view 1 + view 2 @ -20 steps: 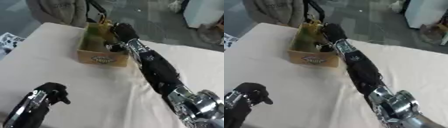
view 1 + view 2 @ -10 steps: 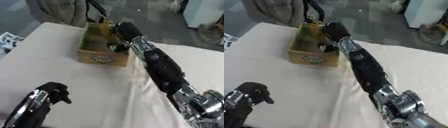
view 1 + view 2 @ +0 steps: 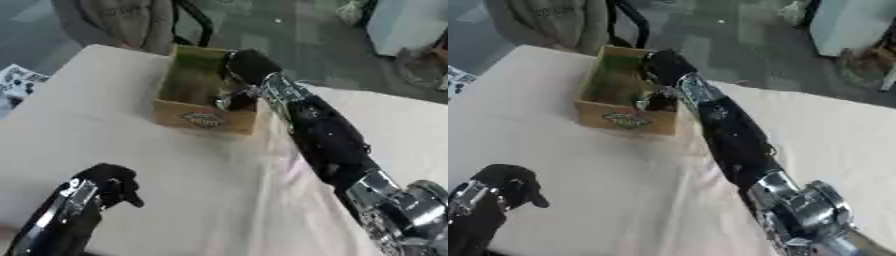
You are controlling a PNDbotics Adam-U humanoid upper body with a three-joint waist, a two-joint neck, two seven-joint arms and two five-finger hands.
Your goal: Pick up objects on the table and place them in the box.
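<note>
A wooden box with a printed label on its front stands at the far side of the table. Its inside looks greenish, and I cannot make out what lies in it. My right arm stretches across the table, and my right hand is over the box's right rim, reaching into it. Blur hides how that hand stands and whether it holds anything. My left hand shows at the lower left above the table, fingers curled with nothing in them. No loose objects show on the cloth.
A white cloth covers the table. A person in a grey top stands behind the box. Printed papers lie at the left edge. A white cabinet stands on the floor at the upper right.
</note>
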